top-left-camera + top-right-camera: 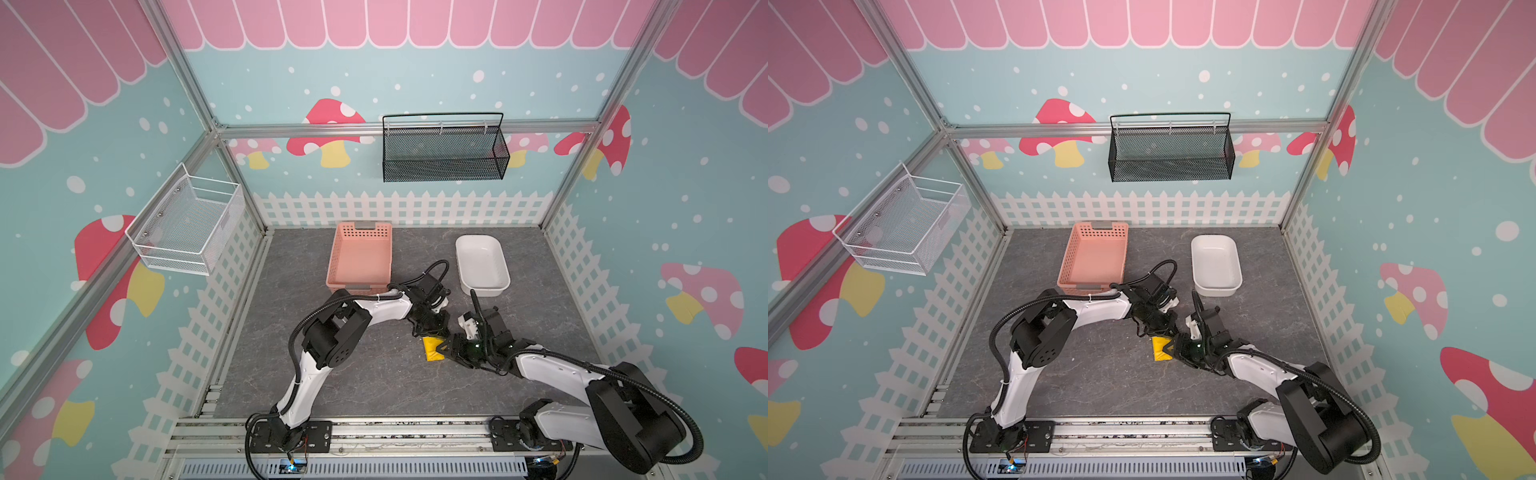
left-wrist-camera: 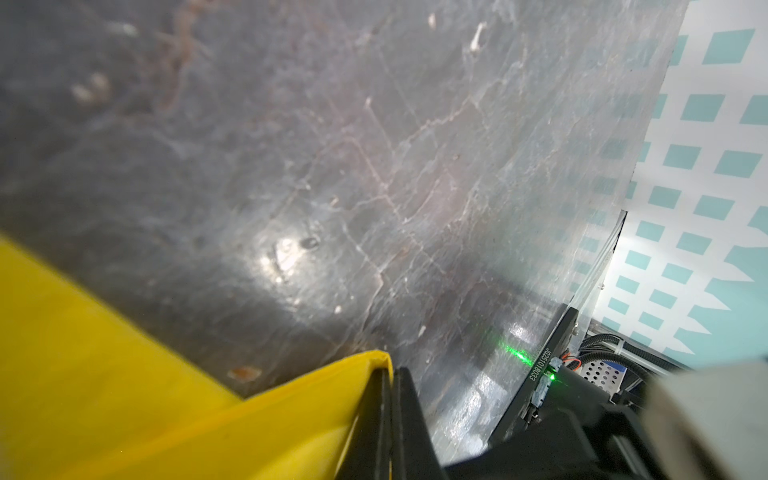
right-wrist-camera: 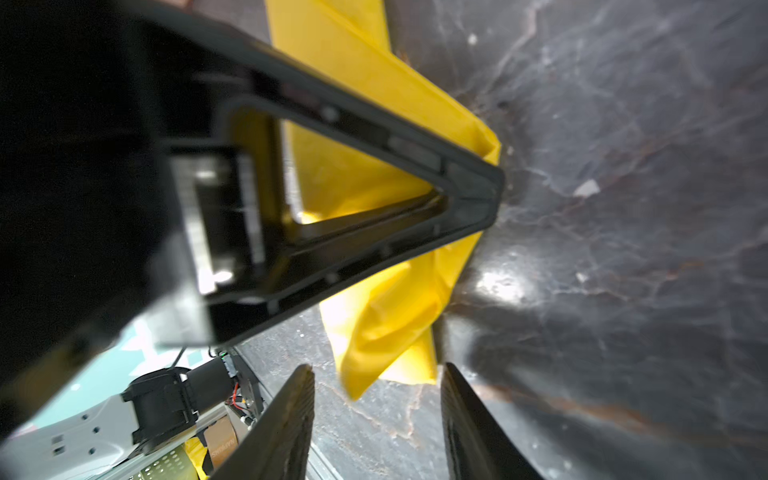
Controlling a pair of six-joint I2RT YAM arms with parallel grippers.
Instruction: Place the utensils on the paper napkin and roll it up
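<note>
At mid-tabletop [image 1: 374,386], bunched paper napkin [image 1: 432,350] clamped in left hand [image 1: 433,331], right hand [image 3: 379,370] jaws apart beside it, utensils unseen: thin sheet may tear if tugged one-sidedly.

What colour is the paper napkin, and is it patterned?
The napkin is plain bright yellow with no pattern, clearest in the right wrist view.

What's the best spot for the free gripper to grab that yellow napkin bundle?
Probably the loose crumpled end of the paper napkin, approached low along the table from the robot's right. That end sticks out free towards the open right gripper, while the left gripper holds the other part.
</note>
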